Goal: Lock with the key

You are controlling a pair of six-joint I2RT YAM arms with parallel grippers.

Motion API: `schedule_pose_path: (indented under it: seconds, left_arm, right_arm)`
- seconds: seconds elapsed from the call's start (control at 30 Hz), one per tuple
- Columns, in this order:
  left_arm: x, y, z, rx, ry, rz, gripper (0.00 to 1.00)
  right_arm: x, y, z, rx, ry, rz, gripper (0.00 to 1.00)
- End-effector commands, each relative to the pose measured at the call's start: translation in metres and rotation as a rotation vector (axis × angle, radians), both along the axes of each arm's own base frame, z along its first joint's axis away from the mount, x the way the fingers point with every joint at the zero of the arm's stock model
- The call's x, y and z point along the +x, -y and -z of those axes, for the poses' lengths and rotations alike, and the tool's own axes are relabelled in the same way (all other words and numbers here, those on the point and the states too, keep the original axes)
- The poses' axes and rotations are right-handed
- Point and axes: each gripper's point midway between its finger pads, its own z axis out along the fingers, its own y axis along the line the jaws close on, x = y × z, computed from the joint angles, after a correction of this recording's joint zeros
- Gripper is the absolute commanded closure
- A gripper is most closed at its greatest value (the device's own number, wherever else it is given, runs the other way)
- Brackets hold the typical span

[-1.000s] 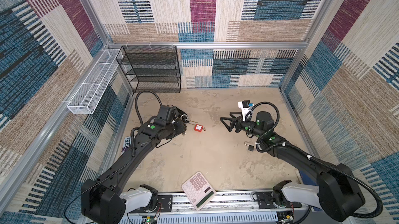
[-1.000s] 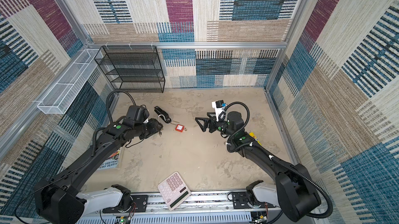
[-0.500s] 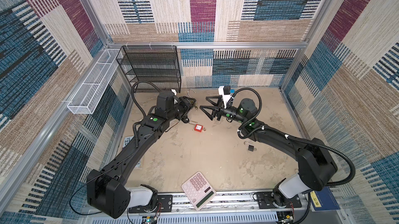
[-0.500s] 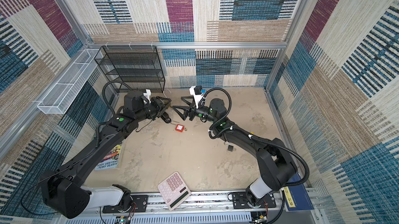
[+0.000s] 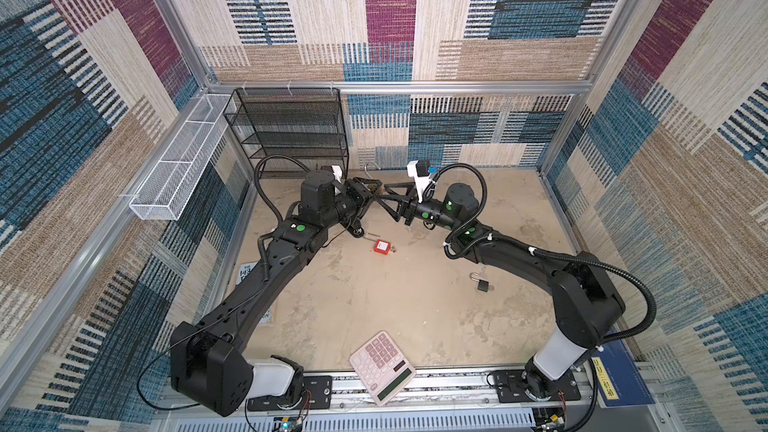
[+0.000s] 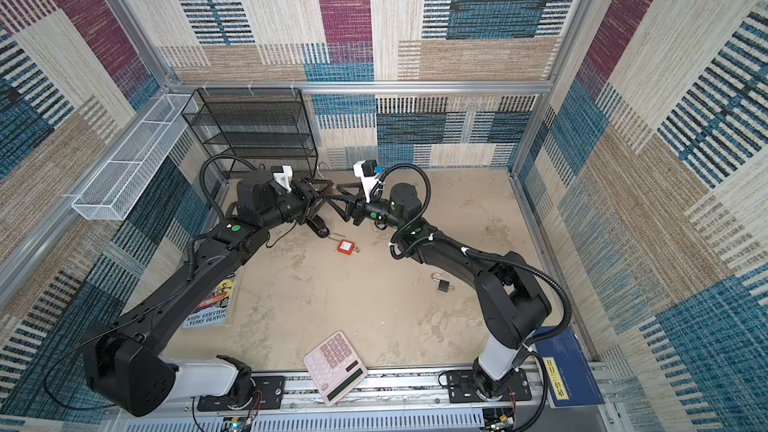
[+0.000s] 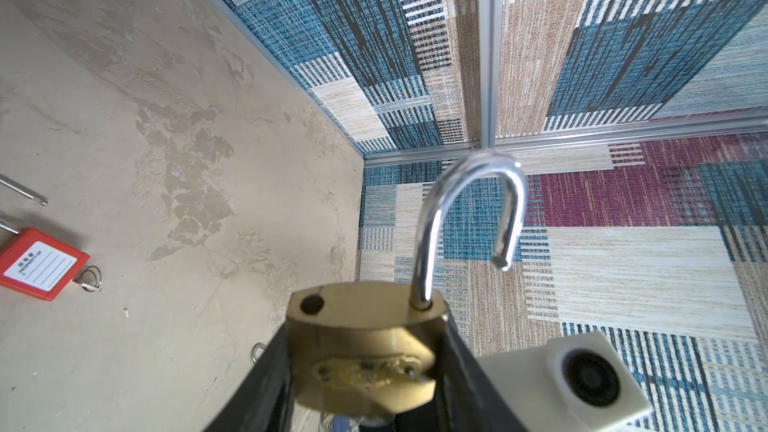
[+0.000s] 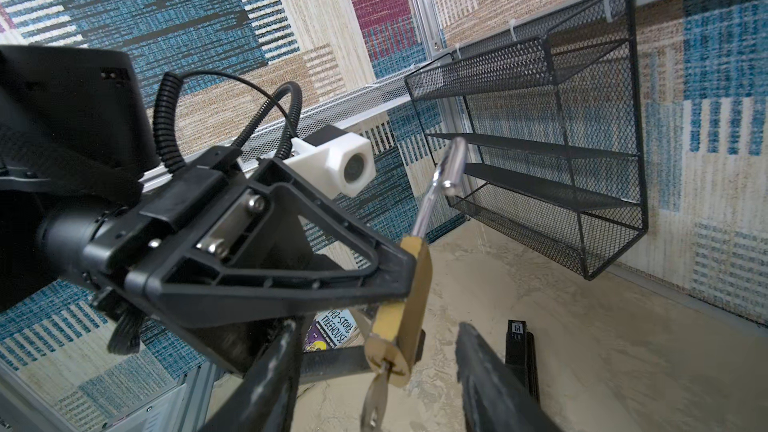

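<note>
1. The left pincer (image 5: 374, 193) clenches the brass padlock (image 7: 365, 351) above the desk, with the silver shackle (image 7: 428, 242) swung open, so that the keyhole end faces the other arm.
2. The right pincer (image 8: 376, 326) stands released, its jaws either side of the hanging silver key (image 8: 374, 398) and not touching it.
3. Below, the worn beige desk (image 5: 395, 305) carries a red padlock (image 5: 381, 246), a small black padlock (image 5: 482, 284) and a pink calculator (image 5: 382, 365). Patchwork carpet walls (image 5: 390, 14) enclose everything.

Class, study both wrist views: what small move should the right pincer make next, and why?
Probably close the right pincer on the key: it hangs from the keyhole of the brass padlock, between that pincer's open fingers, while the left pincer clamps the padlock body, shackle open.
</note>
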Motion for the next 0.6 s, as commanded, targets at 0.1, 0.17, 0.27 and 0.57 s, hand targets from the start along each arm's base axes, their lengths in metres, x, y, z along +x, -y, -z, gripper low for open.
schedule_pose_path:
  seconds: [0.1, 0.17, 0.27, 0.57]
  left_arm:
    - [-0.002, -0.002, -0.026, -0.041, 0.082, -0.006, 0.59]
    - [-0.003, -0.003, -0.026, -0.039, 0.084, -0.01, 0.59]
    - [-0.004, -0.003, -0.026, -0.038, 0.084, -0.009, 0.59]
    - [-0.007, -0.004, -0.025, -0.033, 0.08, -0.008, 0.58]
  right_arm:
    - [0.01, -0.005, -0.004, 0.024, -0.022, 0.039, 0.52]
    - [0.011, -0.008, -0.004, 0.021, -0.021, 0.035, 0.55]
    - [0.01, -0.011, -0.005, 0.022, -0.021, 0.033, 0.57]
    - [0.009, -0.017, -0.007, 0.019, -0.008, 0.023, 0.68]
